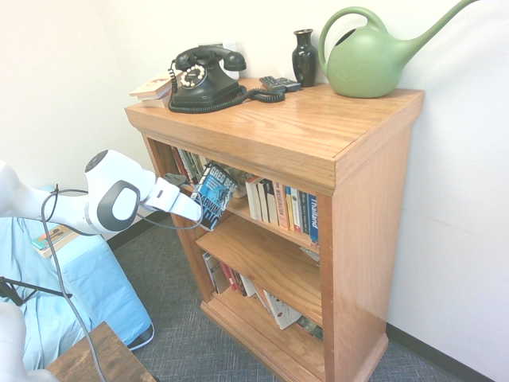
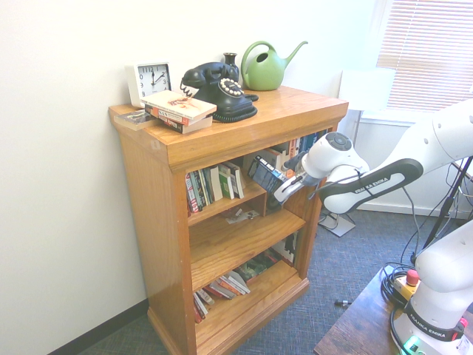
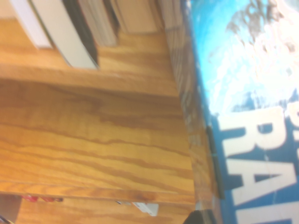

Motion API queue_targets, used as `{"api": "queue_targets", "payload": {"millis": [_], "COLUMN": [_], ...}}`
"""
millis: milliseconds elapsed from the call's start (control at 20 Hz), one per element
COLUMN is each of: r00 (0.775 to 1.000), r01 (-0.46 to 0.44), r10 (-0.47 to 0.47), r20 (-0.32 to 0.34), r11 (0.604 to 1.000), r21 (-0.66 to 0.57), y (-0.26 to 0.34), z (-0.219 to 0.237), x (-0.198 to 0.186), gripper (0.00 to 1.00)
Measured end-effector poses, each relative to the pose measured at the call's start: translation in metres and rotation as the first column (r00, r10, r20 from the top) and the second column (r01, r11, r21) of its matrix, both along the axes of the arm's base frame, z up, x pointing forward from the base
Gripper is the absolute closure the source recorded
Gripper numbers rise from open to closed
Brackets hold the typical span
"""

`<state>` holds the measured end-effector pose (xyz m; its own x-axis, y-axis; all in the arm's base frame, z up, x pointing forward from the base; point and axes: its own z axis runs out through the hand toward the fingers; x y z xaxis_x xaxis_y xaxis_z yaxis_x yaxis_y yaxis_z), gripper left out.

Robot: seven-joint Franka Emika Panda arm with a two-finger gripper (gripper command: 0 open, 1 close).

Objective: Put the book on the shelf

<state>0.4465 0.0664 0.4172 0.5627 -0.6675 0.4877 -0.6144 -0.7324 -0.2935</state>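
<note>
The book, dark blue and teal with white lettering, hangs tilted at the front of the oak shelf's upper compartment. My gripper is shut on its lower end. In the second exterior view the book sits just in front of the upper plank of the shelf, in a gap between two rows of books, held by the gripper. The wrist view shows the book's blue cover close up beside the shelf plank.
Upright books fill the upper shelf's right part, and more books stand at its other end. On top are a black telephone, a green watering can, a vase, stacked books and a clock. A dark-brown table corner stands nearby.
</note>
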Motion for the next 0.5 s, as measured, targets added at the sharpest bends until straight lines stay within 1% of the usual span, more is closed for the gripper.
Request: {"api": "queue_targets", "payload": {"millis": [250, 500], "r00": [0.999, 0.995], "r01": [0.046, 0.1], "r10": [-0.046, -0.097], "r20": [0.001, -0.032], "r11": [0.998, 0.992], "r21": [0.042, 0.083], "y": [0.006, 0.006], "z": [0.007, 0.003], "x": [0.013, 0.027], "gripper": [1.0, 1.0]}}
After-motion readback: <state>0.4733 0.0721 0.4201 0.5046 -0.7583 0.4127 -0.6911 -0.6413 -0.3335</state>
